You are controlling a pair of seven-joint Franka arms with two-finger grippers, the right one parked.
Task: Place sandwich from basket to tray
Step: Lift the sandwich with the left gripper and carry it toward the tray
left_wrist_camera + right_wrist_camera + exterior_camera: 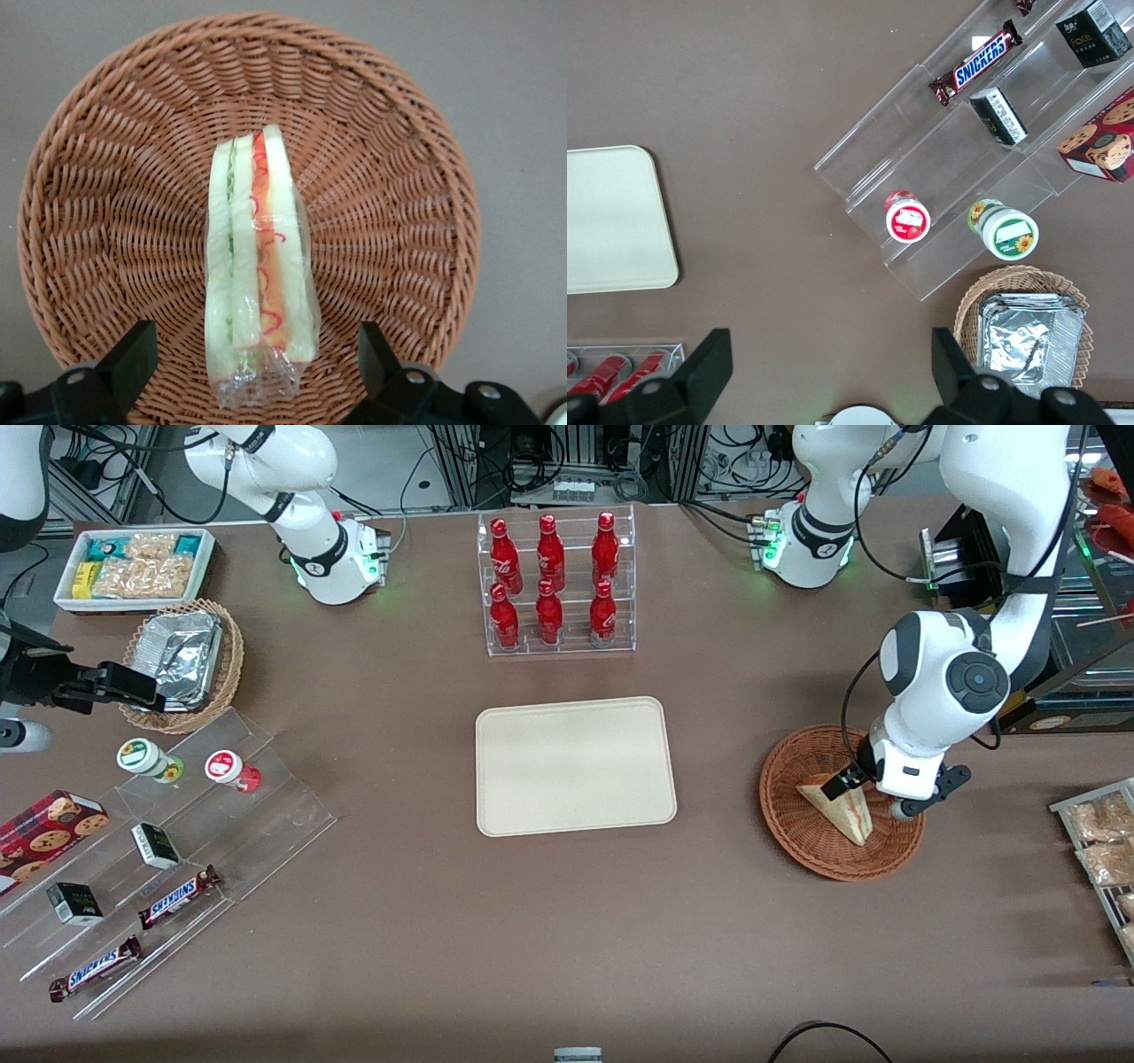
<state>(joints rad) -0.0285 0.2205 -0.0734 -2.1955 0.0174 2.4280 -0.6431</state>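
The hand [257, 372] is hovering with its 2 fingers [133, 354] spread apart, straddling the sandwich [259, 274], which is lying in the basket [89, 221]. Grasping is underway; next, closing, lifting, carrying to the tray [574, 766].

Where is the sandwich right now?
The sandwich lies in the basket toward the working arm's end of the table, with the open gripper straddling it.

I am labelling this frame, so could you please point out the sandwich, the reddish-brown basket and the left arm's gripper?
sandwich [259, 266]: left wrist view, on the filling edge between the bread slices.
basket [791, 779]: front view, on its woven wall, beside the sandwich.
gripper [257, 354]: left wrist view, open, midway between its fingertips, astride the sandwich over the basket.
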